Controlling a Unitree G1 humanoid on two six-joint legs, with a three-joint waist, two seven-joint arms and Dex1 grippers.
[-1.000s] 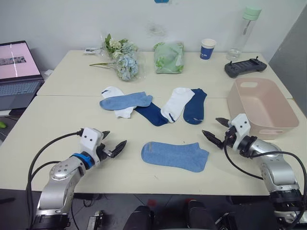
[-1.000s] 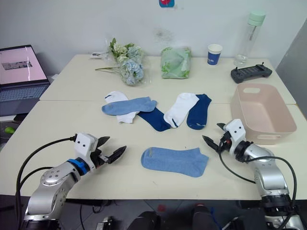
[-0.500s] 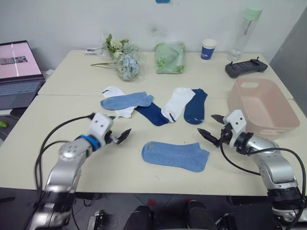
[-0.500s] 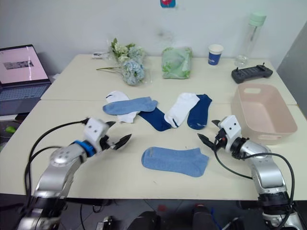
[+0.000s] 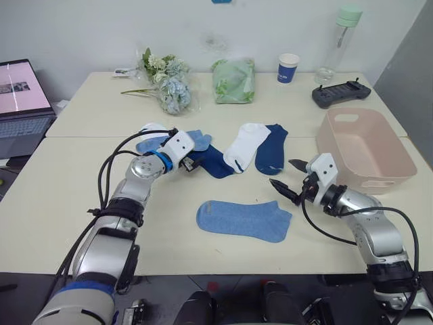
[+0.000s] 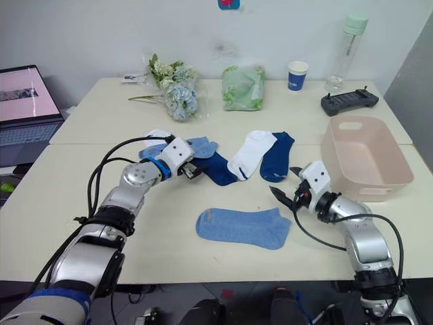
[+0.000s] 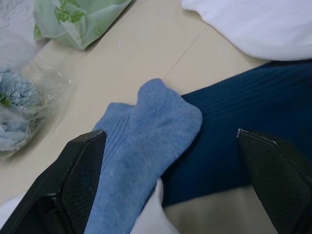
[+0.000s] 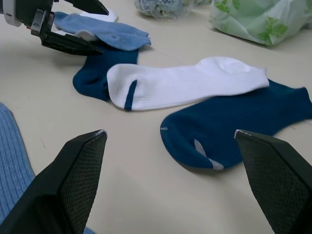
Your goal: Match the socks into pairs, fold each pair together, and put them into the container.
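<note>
Several socks lie mid-table. A light blue sock (image 5: 198,141) overlaps a white sock (image 5: 153,129) and a navy sock (image 5: 214,162). To their right a white sock (image 5: 245,145) lies beside a second navy sock (image 5: 272,149). Another light blue sock (image 5: 243,220) lies alone nearer the front edge. My left gripper (image 5: 192,160) is open, low over the light blue sock's heel and cuff end and the navy sock (image 7: 243,122). My right gripper (image 5: 285,176) is open and holds nothing, between the front light blue sock and the pink container (image 5: 390,164).
Along the table's far edge stand a flower bunch (image 5: 166,84), a pale green cloth bundle (image 5: 235,80), a blue paper cup (image 5: 288,68), a clear bottle (image 5: 342,40) and a black controller (image 5: 342,93). A laptop (image 5: 20,101) sits at the far left.
My left arm has reached away from the front edge to the sock cluster and now hovers over the light blue and navy socks. The right gripper has shifted slightly left.
</note>
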